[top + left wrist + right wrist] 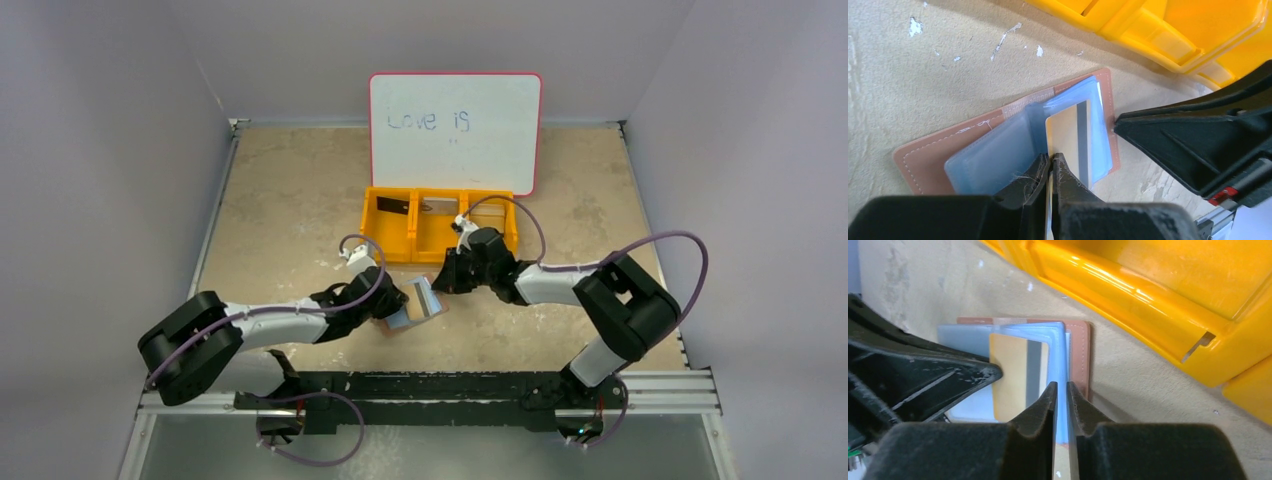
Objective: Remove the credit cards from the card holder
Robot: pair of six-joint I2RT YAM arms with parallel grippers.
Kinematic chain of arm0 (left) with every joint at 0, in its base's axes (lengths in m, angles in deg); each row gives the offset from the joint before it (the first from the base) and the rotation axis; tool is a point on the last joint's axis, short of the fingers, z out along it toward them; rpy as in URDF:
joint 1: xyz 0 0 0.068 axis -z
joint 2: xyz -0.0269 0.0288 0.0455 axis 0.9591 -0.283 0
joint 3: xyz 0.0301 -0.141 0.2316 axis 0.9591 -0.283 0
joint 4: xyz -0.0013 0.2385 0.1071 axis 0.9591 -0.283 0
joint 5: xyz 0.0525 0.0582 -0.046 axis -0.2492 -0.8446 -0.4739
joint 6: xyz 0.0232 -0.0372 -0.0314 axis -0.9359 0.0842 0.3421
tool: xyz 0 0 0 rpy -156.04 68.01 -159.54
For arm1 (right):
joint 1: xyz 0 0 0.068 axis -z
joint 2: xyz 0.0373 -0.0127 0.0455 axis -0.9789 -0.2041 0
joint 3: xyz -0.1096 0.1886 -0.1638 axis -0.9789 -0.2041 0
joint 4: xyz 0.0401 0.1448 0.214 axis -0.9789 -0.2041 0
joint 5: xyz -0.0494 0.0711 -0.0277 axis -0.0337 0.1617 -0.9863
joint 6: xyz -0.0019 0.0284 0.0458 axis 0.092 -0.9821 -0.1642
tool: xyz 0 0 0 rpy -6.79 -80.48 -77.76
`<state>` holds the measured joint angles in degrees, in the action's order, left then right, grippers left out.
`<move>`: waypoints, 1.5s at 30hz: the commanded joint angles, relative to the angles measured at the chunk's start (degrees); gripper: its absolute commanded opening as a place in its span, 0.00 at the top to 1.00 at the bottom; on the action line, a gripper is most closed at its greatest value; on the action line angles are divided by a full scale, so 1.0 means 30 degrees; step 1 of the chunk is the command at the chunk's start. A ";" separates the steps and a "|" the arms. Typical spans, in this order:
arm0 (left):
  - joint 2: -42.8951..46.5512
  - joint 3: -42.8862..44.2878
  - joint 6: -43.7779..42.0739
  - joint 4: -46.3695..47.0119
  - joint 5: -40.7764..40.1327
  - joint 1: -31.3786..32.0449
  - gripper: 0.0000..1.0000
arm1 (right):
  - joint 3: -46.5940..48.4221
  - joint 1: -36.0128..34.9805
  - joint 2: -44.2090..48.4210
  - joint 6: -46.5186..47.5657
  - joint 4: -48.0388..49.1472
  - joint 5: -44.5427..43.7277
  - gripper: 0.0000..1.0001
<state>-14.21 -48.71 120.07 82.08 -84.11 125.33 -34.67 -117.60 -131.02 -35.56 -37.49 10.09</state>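
The card holder (930, 156), a small brown bifold with pale stitching along its edge, is seen lying open and flat on the table (290, 200) just in front of the orange tray (367, 225). Its shiny blue-grey clear pockets are fanned upward from the spine. A beige card (1066, 134) with a dark stripe is shown partly drawn out of one pocket, on the leaf nearer the tray's front wall.

The beige card's near edge is pinched between the clenched fingers of the left gripper (1050, 161), reaching in from the side away from the tray. Nothing is gripped by the right gripper (1060, 387), whose narrowly closed fingers are held at the outer edge of the beige card's leaf, just in front of the tray's middle compartment.

A dark card (393, 207) is seen in the tray's left compartment and a greyish card (437, 207) in the middle one. A whiteboard (455, 150) is propped directly behind the tray.

The holder's far edge is kept just short of the tray's front wall, so little room is left there. Open tabletop is seen to the left of the tray and in front of it, beyond the left arm.
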 commanded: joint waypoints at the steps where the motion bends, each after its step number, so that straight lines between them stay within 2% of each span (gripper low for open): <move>1: 0.0651 -0.0409 -0.0395 -0.0954 -0.0685 -0.0075 1.00 | 0.0326 -0.0117 0.1775 0.0858 -0.0366 0.0699 0.81; 7: 0.0745 -0.0808 -0.1545 0.0530 0.0206 -0.0059 1.00 | 0.0850 -0.0404 0.1347 0.1589 -0.0475 0.1947 0.73; 9: 0.0867 -0.0918 -0.1855 0.0631 0.0250 -0.0060 1.00 | 0.1328 -0.0447 0.0711 0.1977 -0.0553 0.2871 0.83; 12: 0.1012 -0.0823 -0.2111 0.0210 0.0114 -0.0063 1.00 | 0.2057 -0.0962 -0.0214 0.2325 -0.0322 0.3304 0.89; 18: 0.0892 -0.0592 -0.2208 -0.0420 -0.0039 -0.0076 1.00 | 0.3023 -0.1263 -0.1853 0.1597 -0.1076 0.1186 1.00; 20: 0.0906 -0.0496 -0.2140 -0.0790 -0.0211 -0.0065 1.00 | 0.3292 -0.1260 -0.2498 0.1331 -0.2231 -0.0365 1.00; 25: 0.1149 -0.0335 -0.1839 -0.2335 -0.1064 -0.0078 1.00 | 0.2541 -0.1269 -0.2910 0.0527 -0.2577 -0.1912 1.00; 45: 0.1941 -0.0441 -0.1710 -0.3979 -0.1761 -0.0092 1.00 | 0.2743 -0.1274 -0.3560 0.0439 -0.3456 -0.2816 1.00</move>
<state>-9.68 -49.93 115.81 76.40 -86.58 125.33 -26.02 -121.58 -138.51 -36.19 -40.38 7.62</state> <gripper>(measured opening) 0.020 0.004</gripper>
